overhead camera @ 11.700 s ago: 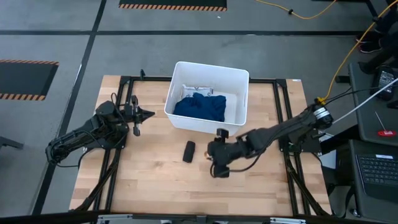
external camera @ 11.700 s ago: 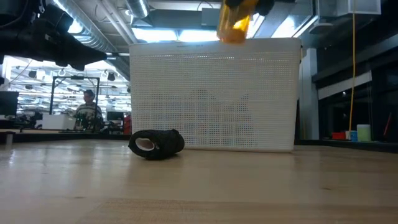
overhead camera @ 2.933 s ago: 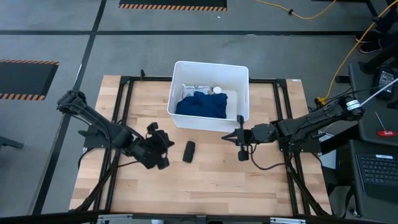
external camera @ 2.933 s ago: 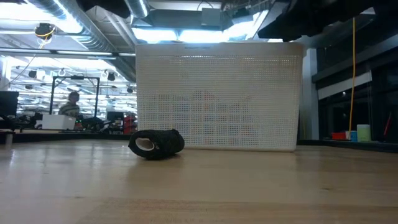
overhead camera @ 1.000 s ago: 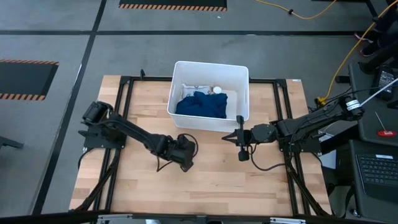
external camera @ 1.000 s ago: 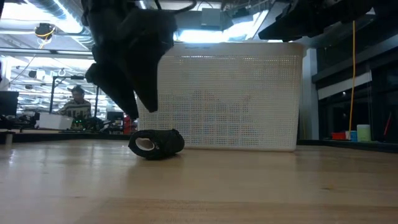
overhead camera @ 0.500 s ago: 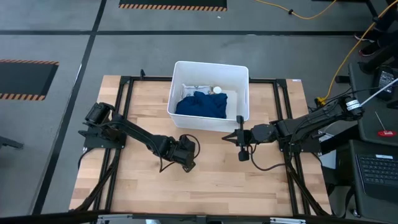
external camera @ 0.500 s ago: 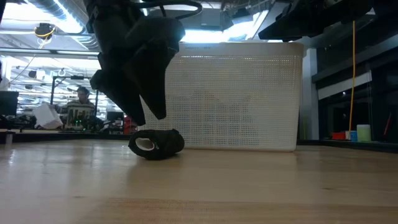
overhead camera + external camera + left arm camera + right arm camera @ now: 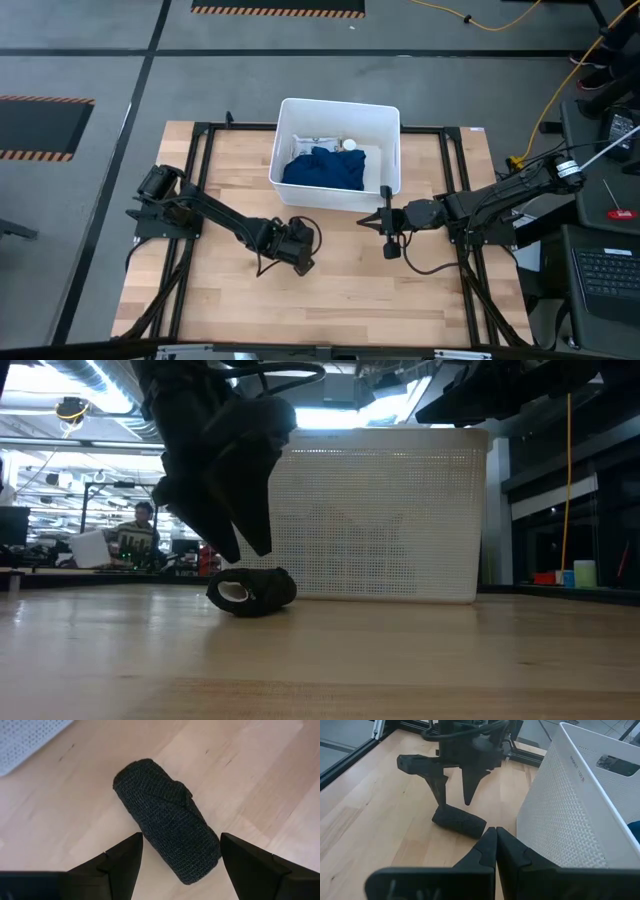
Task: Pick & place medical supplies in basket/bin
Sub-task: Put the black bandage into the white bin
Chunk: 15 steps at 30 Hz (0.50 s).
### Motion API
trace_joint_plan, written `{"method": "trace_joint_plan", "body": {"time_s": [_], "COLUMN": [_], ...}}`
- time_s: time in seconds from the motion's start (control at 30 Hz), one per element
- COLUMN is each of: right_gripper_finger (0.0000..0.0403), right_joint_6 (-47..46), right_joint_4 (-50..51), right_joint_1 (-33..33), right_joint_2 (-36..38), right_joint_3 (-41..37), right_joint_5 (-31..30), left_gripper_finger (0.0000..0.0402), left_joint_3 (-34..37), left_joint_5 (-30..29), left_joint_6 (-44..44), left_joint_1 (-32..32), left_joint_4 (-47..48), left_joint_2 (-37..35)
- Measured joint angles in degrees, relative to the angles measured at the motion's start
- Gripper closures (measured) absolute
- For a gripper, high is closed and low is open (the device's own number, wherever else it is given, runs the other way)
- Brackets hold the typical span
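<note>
The small black oblong, a knit-textured roll, lies on its side on the wooden table in front of the white bin; it also shows in the low view. My left gripper hangs open just above it, one finger over each side, touching nothing. In the high view my left gripper hides the oblong. The bin holds the dark blue cloth, the white packet and the tiny white cap. My right gripper is shut and empty near the bin's near right corner.
The bin's perforated near wall stands just behind the oblong. Black frame rails run along the table's sides. Bare wood lies toward the table's near edge. A person sits at a desk far behind the table.
My left gripper has come down a little toward the black oblong and edged toward the table's right, opening. The oblong has not moved.
</note>
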<state>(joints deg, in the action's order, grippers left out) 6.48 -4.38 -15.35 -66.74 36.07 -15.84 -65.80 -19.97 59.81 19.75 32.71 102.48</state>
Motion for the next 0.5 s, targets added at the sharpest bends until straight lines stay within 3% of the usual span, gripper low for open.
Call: {"method": "trace_joint_plan", "body": {"time_s": [0.5], "right_gripper_finger": [0.0396], "right_joint_6": [0.0], "right_joint_4": [0.0], "right_joint_1": [0.0], "right_joint_2": [0.0], "right_joint_3": [0.0], "right_joint_5": [0.0], "left_gripper_finger": [0.0145], "left_joint_3": [0.0], "left_joint_5": [0.5], "left_joint_6": [-2.5], "left_joint_1": [0.0], "left_joint_4": [-1.6], "left_joint_2": [0.0]}}
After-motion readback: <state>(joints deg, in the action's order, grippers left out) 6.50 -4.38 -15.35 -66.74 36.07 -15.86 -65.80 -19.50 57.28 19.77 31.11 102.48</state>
